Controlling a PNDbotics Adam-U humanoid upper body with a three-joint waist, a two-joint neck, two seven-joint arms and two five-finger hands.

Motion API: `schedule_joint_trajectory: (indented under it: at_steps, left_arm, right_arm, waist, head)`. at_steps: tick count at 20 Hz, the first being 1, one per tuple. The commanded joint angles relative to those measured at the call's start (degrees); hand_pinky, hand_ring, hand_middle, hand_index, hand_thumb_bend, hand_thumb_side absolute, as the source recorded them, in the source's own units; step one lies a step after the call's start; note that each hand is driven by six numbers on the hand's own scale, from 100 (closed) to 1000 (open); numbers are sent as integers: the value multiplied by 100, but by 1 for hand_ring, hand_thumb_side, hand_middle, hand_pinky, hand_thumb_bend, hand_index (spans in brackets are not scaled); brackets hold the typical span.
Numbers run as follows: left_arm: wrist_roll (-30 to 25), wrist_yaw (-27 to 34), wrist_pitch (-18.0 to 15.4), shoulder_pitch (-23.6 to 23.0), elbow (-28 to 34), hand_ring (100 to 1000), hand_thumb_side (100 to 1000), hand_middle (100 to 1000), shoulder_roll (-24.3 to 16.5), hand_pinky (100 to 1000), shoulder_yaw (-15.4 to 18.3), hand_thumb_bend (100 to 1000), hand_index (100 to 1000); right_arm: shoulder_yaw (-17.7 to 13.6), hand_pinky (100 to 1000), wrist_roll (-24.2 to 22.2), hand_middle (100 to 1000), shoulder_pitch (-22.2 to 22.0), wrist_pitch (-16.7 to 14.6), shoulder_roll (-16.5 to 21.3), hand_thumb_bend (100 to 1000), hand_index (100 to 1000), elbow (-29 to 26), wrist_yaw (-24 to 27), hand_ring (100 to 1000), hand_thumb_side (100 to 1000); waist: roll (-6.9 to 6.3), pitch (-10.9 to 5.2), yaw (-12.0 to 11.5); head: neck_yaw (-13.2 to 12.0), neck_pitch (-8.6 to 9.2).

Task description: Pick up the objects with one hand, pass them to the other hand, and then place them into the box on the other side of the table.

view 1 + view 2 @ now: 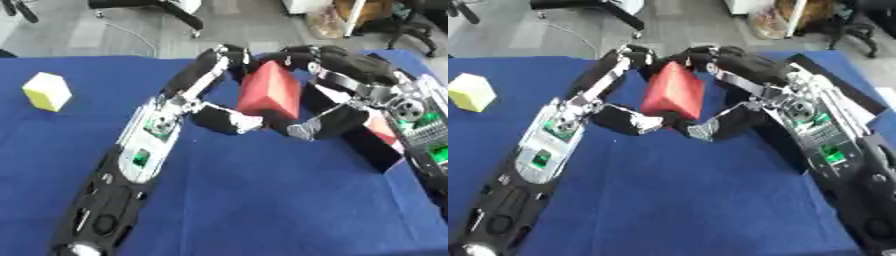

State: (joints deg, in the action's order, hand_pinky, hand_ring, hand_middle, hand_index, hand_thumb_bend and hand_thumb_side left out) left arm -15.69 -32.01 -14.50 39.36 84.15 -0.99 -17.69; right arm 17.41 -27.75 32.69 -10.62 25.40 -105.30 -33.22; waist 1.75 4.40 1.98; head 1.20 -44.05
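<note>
Left hand (210, 90) & right hand (737, 85) both grasp the red wedge-shaped block (269, 90) mid-table. Pale yellow cube (46, 91) sits well apart near blue tablecloth's (262, 210) left edge; black box (381, 150) at right edge.

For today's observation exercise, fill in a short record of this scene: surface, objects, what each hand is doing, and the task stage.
surface: blue tablecloth
held object: red block, raised between both hands
left hand: left hand, fingers and thumb curled round the block's left side
right hand: right hand, fingers curled round the block's right side
other object: yellow block, on the cloth at far left, untouched
box: dark box at the right edge, mostly hidden by the right arm
stage: handover between hands, block not yet in the box
</note>
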Motion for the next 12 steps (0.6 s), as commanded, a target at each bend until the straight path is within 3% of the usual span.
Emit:
schedule_joint_trajectory:
  at_steps: [1,7,9,12]
  left_arm:
    - [-35,101,-51,115,192,474,434,505,-11,571,-24,408,622]
    - [-101,215,-162,115,209,477,441,508,-18,574,-38,413,627]
    - [-126,253,-192,114,207,482,452,514,-21,578,-39,425,633]
    - [-198,316,-253,108,193,502,490,536,-21,588,-49,490,660]
  right_arm:
    - [-36,739,-7,727,59,2,75,241,886,-43,-6,733,269]
    - [-66,631,152,553,48,95,79,148,699,-94,196,615,126]
    - [-91,561,306,479,46,176,77,100,567,-108,302,558,100]
    - [-135,507,578,404,40,328,72,100,424,-143,527,500,100]
  waist:
    - [69,-145,-4]
    - [67,-146,-6]
    - [65,-144,-4]
    - [63,-137,1]
  head:
    - [11,-7]
    - [8,-7]
    - [3,-7]
    - [-3,-7]
